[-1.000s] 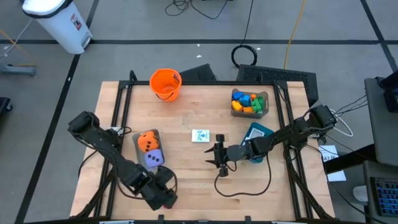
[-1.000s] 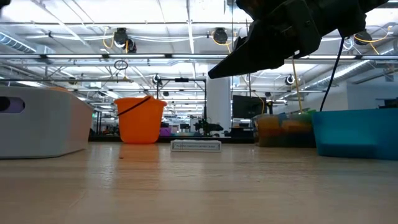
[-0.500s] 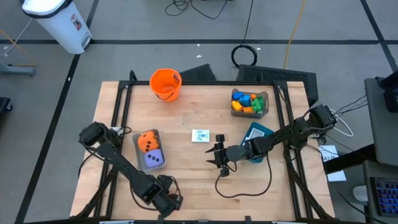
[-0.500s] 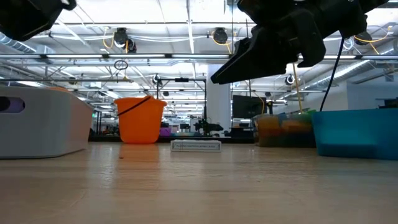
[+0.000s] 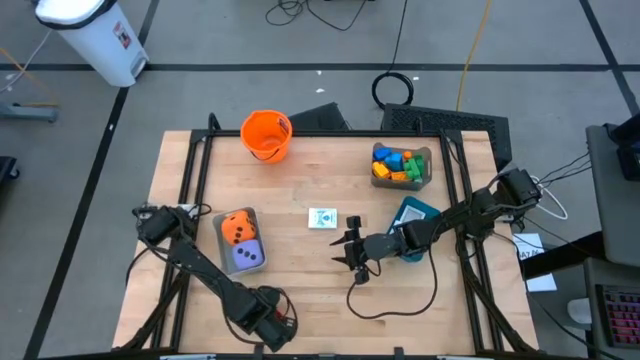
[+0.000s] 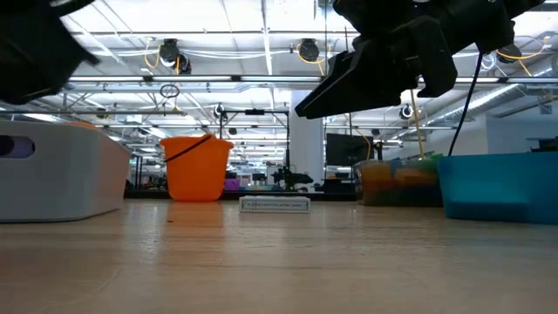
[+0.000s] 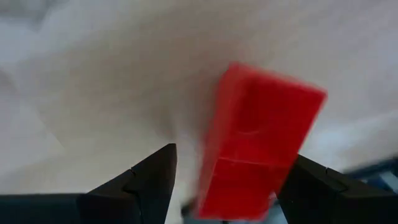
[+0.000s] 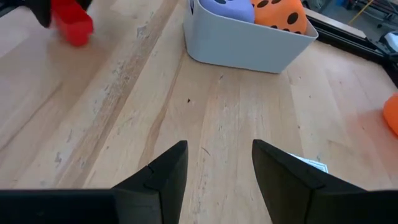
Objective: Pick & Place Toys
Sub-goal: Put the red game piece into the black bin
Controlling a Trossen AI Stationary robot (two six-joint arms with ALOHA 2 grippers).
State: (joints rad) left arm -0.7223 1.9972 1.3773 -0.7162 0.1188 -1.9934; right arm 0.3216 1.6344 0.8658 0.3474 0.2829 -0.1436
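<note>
Two dice (image 5: pixel 241 243) fill the grey bin (image 5: pixel 225 265); blocks (image 5: pixel 395 165) fill the far-right bin (image 5: pixel 428 168). The left gripper (image 7: pixel 221 186) is part open around a red block (image 7: pixel 256 149) at the surface's near edge. The right gripper (image 8: pixel 217 163) is spread, empty.

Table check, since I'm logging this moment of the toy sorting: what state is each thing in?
Left gripper: near table's front edge, part open around red block.
Right gripper: open, empty, hovering mid-table.
Grey bin: holds orange die and purple die.
Clear bin: full of coloured blocks.
Picture card: flat on table.
Orange bucket: upright.
</note>
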